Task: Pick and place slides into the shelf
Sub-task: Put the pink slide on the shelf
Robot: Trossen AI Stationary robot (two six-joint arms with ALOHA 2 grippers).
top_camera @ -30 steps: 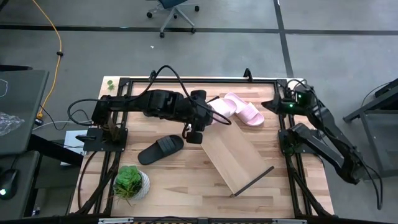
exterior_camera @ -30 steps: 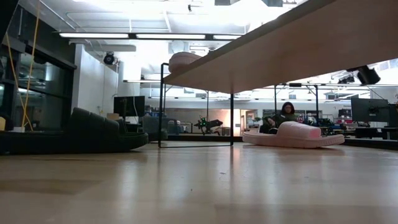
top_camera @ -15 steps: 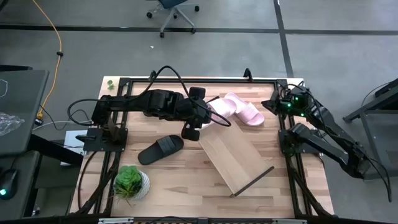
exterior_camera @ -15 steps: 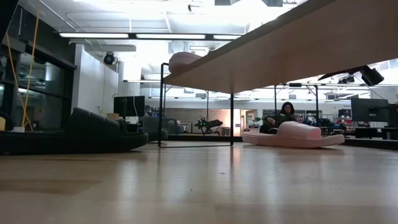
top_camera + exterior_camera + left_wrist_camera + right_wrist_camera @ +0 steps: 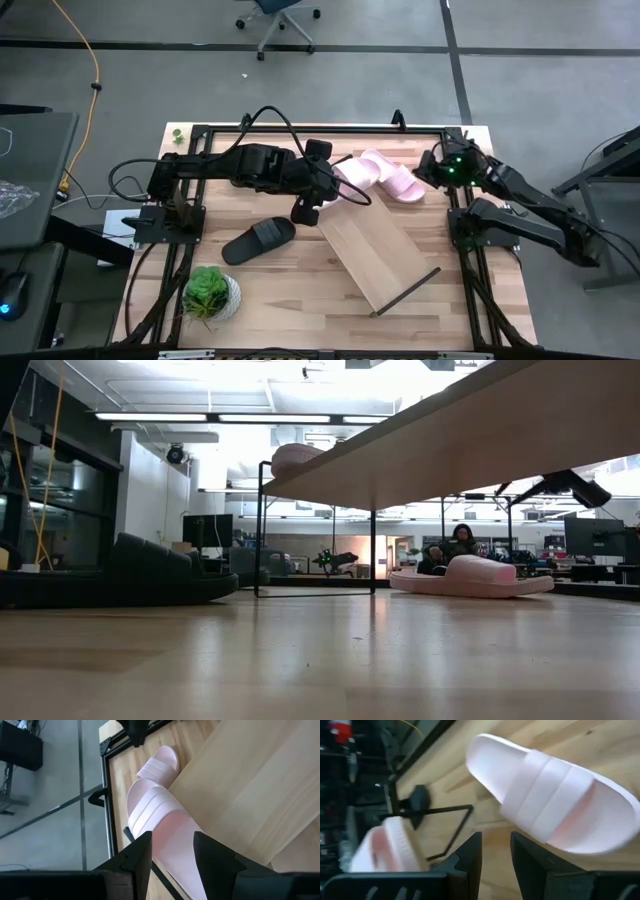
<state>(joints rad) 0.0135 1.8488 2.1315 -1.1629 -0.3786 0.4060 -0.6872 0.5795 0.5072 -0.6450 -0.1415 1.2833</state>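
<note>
Looking straight down in the high view, the shelf (image 5: 378, 250) is lying diagonally across the middle of the worktop (image 5: 300, 300), its far-left end under the left gripper (image 5: 310, 207). One pale pink slide (image 5: 352, 181) is sitting at that far end of the shelf, and a second pale pink slide (image 5: 392, 176) is lying just right of it on the worktop, long axis running from far-left to near-right. The right gripper (image 5: 428, 170) is hanging just right of that second slide, clearly nearer to it than the left one is. One black slide (image 5: 258, 240) is lying well to the left, near a potted plant (image 5: 211, 293).

Looking level across the worktop in the low view, the shelf's underside is filling the upper right, one pink slide (image 5: 296, 458) is resting up on it, and the other pink slide (image 5: 472, 576) is lying flat on the worktop at right.

Looking past the left wrist, the jaws are standing parted with nothing between them, directly over the nearer pink slide (image 5: 165, 835).

Looking past the right wrist, the jaws are likewise released and empty; the pink slide (image 5: 555, 802) is lying just ahead of them and crosswise to the gap, so closing across its width needs a turn of the wrist first.
</note>
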